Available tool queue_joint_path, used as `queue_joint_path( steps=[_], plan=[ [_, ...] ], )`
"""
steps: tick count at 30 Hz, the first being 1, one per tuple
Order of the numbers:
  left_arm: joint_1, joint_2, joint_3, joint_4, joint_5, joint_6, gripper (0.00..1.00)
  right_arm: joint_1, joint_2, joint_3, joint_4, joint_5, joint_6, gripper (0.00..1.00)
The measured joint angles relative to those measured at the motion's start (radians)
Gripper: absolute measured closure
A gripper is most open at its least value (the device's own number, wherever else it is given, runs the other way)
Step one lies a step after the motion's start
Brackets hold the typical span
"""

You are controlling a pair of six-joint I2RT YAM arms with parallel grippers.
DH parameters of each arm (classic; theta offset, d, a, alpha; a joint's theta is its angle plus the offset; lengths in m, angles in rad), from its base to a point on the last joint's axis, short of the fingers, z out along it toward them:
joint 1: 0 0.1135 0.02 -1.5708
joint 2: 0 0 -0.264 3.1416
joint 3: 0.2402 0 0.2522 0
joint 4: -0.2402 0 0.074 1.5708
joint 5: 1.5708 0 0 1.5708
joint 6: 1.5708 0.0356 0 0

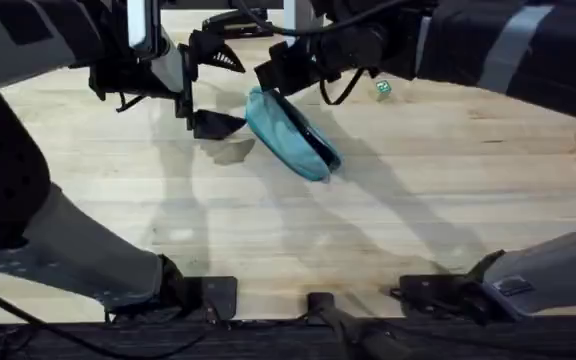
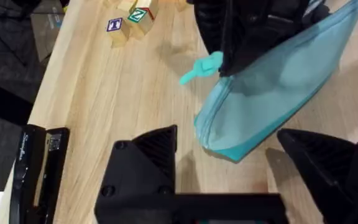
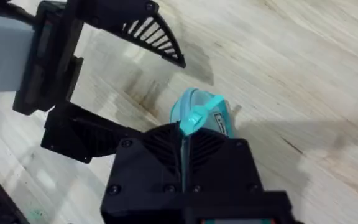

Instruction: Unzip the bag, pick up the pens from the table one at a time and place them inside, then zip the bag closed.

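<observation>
right gripper clamps the teal pull tab at the end of the bag, upper centre of the overhead frame.

the bag tilts off the table, lifted by that pinch, likely to work the zipper; the left gripper stands wide open and empty just beside it, seemingly poised to brace the fabric.

Both arms are matte black with pale grey link covers and thin black cables, and their black triangular fingers carry ribbed faces on blocky housings studded with small screws.
</observation>
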Motion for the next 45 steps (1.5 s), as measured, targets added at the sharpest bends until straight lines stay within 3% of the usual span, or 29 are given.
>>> queue_joint_path(
  steps=[5,15,22,24,25,28,30,39,45],
  plan=[
    [-0.016,0.000,0.000,-0.004,0.000,0.000,0.007,0.000,0.000,0.000,0.000,0.000,0.000,0.970],
    [-0.100,0.000,0.000,0.003,0.000,0.000,0.008,0.000,0.000,0.000,0.000,0.000,0.000,0.970],
    [-0.106,0.000,0.000,0.005,-0.001,0.000,0.005,0.000,0.000,0.000,0.000,0.000,0.000,0.970],
    [-0.106,0.000,0.000,0.007,-0.001,-0.001,0.074,0.000,0.000,0.000,0.000,0.000,0.000,0.970],
    [-0.106,0.000,0.000,0.007,0.000,-0.003,0.159,0.000,0.000,0.000,0.000,0.000,0.000,0.970],
    [-0.106,0.000,0.000,0.013,0.001,-0.003,0.649,0.000,0.000,0.000,0.000,-0.001,0.000,0.970],
    [-0.102,0.000,0.005,0.022,0.000,0.001,0.914,0.002,0.000,0.000,-0.002,-0.005,0.000,0.970],
    [-0.101,0.000,0.006,0.016,0.001,-0.002,0.956,0.004,-0.007,0.000,-0.020,-0.005,0.000,0.970],
    [-0.110,0.000,0.006,0.014,0.057,-0.001,0.956,-0.012,-0.068,0.000,-0.117,-0.008,-0.031,0.970]
  ],
)
